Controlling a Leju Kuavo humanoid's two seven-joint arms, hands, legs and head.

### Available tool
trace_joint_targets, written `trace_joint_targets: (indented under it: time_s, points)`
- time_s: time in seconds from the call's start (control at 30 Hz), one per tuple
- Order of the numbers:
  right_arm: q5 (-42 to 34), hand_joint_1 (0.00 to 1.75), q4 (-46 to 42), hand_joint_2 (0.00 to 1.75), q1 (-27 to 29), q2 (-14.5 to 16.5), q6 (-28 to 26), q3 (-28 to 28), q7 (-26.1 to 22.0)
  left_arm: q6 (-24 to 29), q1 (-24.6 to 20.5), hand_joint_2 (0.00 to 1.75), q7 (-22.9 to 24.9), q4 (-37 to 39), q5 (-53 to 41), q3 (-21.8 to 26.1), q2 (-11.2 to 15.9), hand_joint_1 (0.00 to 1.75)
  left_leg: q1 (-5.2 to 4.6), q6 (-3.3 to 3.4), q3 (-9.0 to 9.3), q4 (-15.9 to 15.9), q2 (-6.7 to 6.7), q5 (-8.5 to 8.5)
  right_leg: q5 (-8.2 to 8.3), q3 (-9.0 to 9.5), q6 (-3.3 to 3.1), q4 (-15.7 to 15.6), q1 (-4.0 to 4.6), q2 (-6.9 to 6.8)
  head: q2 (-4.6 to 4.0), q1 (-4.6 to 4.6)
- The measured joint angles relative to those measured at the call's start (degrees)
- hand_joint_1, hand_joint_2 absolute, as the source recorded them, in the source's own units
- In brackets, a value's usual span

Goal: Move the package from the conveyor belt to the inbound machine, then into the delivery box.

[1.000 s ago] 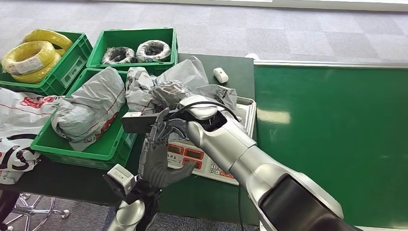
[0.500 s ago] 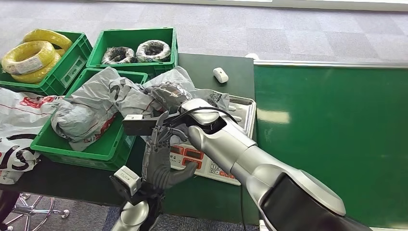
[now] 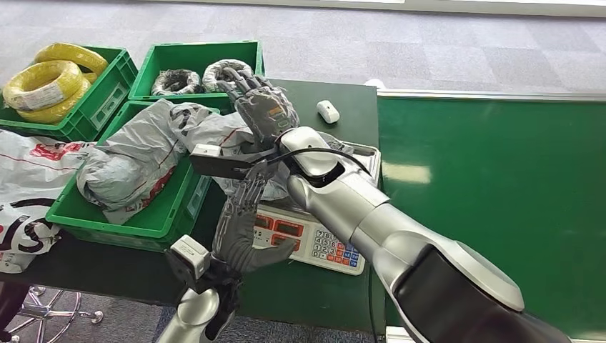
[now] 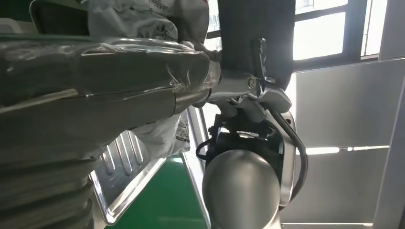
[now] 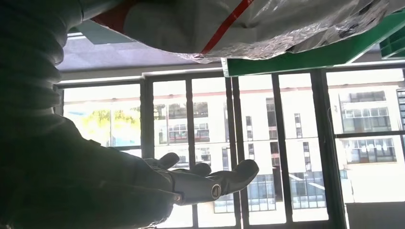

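The package (image 3: 207, 132) is crinkled, glossy grey plastic film. The crate (image 3: 154, 225) is smooth green plastic, and the scale tray (image 4: 125, 191) is ribbed, shiny metal.

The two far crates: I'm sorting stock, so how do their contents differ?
The left crate holds yellow coils, while the right crate holds black-and-white coils. The yellow coils are bigger and rise above their rim; the black-and-white ones are smaller and lie low inside. Both crates are green plastic and stand side by side.

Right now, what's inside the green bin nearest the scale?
In the green bin lies a big grey package with red print, and a second grey package drapes over its rim toward the scale. The bin's floor beneath them is covered.
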Motion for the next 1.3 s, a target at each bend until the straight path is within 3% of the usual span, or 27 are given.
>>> trace_joint_targets:
  time_s: [0.23, 0.33, 0.43, 0.57, 0.7, 0.8, 0.87, 0.93, 1.13, 1.3]
  points:
    - [0.14, 0.00, -0.17, 1.75, -0.33, -0.75, -0.18, -0.57, 0.07, 0.08, -0.05, 1.75, 0.00, -0.02, -0.01, 0.01, 0.39, 0.00, 0.00, 0.00, 0.00, 0.00, 0.00, 0.00, 0.00, -0.01, 0.00, 0.00, 0.00, 0.00, 0.00, 0.00]
    - [-0.91, 0.00, -1.91, 1.75, 0.49, -1.32, -3.52, -1.86, -1.87, 3.26, 0.09, 1.75, 0.05, -0.51, -1.17, 0.10, 0.56, 0.00, 0.01, 0.00, 0.00, 0.00, -0.01, 0.00, 0.00, -0.01, 0.00, 0.00, 0.01, 0.00, 0.00, -0.02]
    - [1.19, 0.00, -11.53, 1.75, 4.42, -4.30, -7.67, -8.04, -5.10, 8.14, 0.65, 1.75, 0.13, -3.09, -1.97, 1.26, 1.53, 0.00, 0.02, 0.00, -0.01, 0.00, -0.12, 0.00, -0.01, 0.03, 0.00, 0.00, 0.02, -0.13, 0.00, -0.03]
    - [7.60, 0.00, -29.27, 1.75, 14.09, -8.01, -3.50, -20.47, -9.71, 10.72, 1.61, 1.75, 0.13, -8.09, -2.33, 5.12, 3.36, 0.00, 0.03, 0.00, -0.05, -0.01, -0.34, 0.00, -0.04, 0.08, 0.00, -0.03, 0.03, -0.37, 0.00, -0.01]
    - [8.63, 0.00, -34.08, 1.75, 17.20, -8.58, -2.63, -24.16, -11.47, 10.99, 1.67, 1.75, 0.13, -9.50, -2.33, 6.54, 3.88, 0.00, 0.02, 0.00, -0.06, -0.01, -0.36, -0.01, -0.04, 0.06, 0.00, -0.03, 0.02, -0.38, 0.00, -0.04]
    - [3.32, 0.00, -47.79, 1.75, 26.55, -9.78, -0.13, -33.29, -20.41, 11.68, 1.67, 1.75, 0.13, -14.31, -0.90, 10.96, 4.68, 0.00, 0.02, -0.01, -0.06, -0.01, -0.32, -0.02, -0.05, 0.05, 0.00, -0.05, 0.02, -0.37, 0.00, 0.01]
    - [-2.08, 0.00, -56.88, 1.75, 33.21, -10.46, 1.77, -38.40, -27.43, 10.83, 1.65, 1.75, 0.13, -18.16, 1.05, 14.60, 4.87, 0.00, 0.02, -0.02, -0.06, -0.02, -0.29, -0.03, -0.05, 0.04, 0.00, -0.05, 0.02, -0.36, 0.00, -0.01]
    - [-4.07, 0.00, -61.16, 1.75, 36.33, -10.81, 2.34, -40.52, -29.40, 9.78, 1.65, 1.75, 0.13, -20.20, 1.87, 16.80, 4.85, 0.00, 0.02, -0.02, -0.05, -0.02, -0.27, -0.03, -0.05, 0.03, 0.00, -0.05, 0.02, -0.35, 0.00, -0.01]
    - [-14.66, 0.00, -73.09, 1.75, 42.38, -13.41, 2.27, -41.42, -30.74, 2.01, 1.65, 1.75, 0.13, -25.66, 3.81, 22.34, 2.94, 0.00, 0.02, -0.03, -0.05, -0.02, -0.22, -0.03, -0.06, 0.05, -0.01, -0.05, 0.02, -0.32, 0.00, -0.01]
    - [-15.56, 0.00, -80.93, 1.75, 45.73, -15.24, 2.71, -39.80, -30.83, -2.41, 1.60, 1.75, 0.13, -29.60, 4.97, 26.46, 0.00, 0.00, 0.02, -0.03, -0.04, -0.02, -0.21, -0.04, -0.06, 0.05, -0.01, -0.05, 0.02, -0.30, 0.00, -0.01]
